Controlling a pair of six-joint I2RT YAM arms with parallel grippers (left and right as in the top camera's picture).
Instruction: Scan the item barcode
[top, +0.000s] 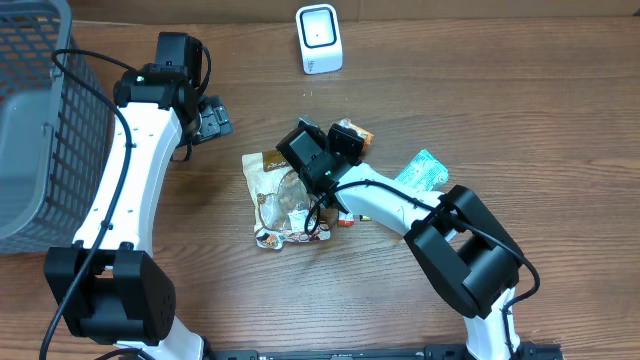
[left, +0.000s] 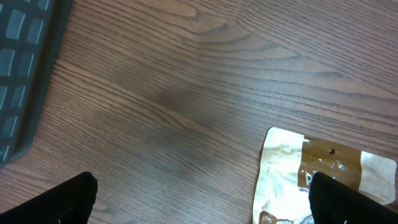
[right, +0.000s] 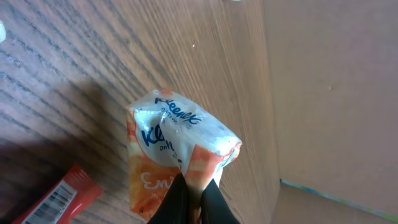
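Pinching tissue pack (right: 180, 146) by its sealed end in clenched right gripper (right: 194, 194), lifted on the near side of the white scanner (top: 319, 38), likely to turn its barcode that way. Left gripper (top: 212, 120) parked wide open, empty, well left of scanner, out of the way.

Overhead top-down; wrist views near table (top: 500, 100)
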